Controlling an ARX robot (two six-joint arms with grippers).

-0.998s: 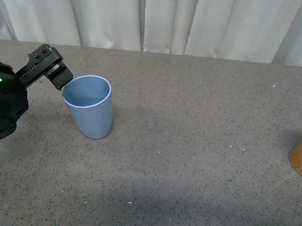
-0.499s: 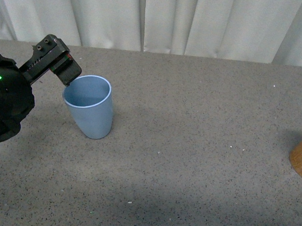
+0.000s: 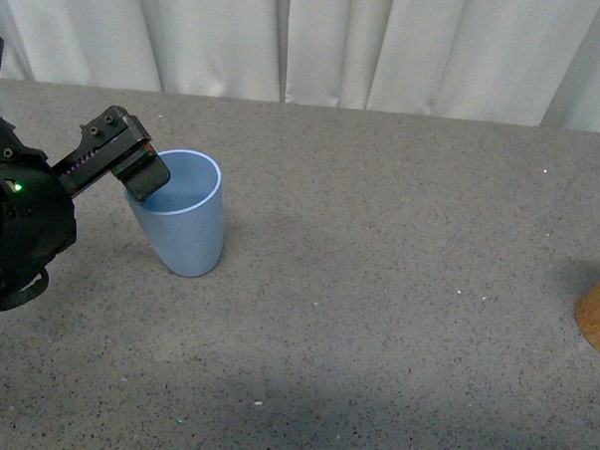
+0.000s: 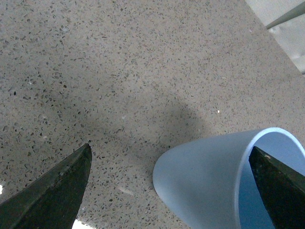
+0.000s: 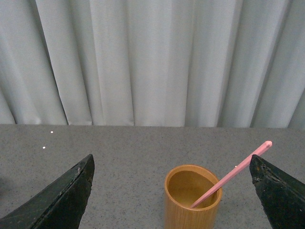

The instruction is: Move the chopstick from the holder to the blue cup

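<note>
Since a second ago your left gripper point(image 3: 141, 170) has moved level and in from beside the blue cup point(image 3: 185, 230), so its tip now overlaps the cup's rim at 9 o'clock. The left wrist view shows the jaws spread wide, one finger over the cup's mouth and the other well outside the wall, pinching nothing. The cup stands at about 9 o'clock on the table point(image 3: 395, 319); it looks like light plastic with a narrow base, so a nudge at the rim could tip it. Your right gripper point(image 5: 171, 156) is also spread and empty, facing the wooden holder point(image 5: 190, 210), which lies at the far 3 o'clock edge, well apart from the cup. The chopstick point(image 5: 233, 174) leans in that holder, its tip rising toward 2 o'clock past the rim. Judge it stiff, very light and smooth, so it may pivot or slip between the pads. Take it on the free length above the rim, square across. The holder's rim crowds a low grasp, and the left finger over the cup's mouth may block the drop. Only a pale curtain point(image 3: 387, 49) hangs beyond.
</note>
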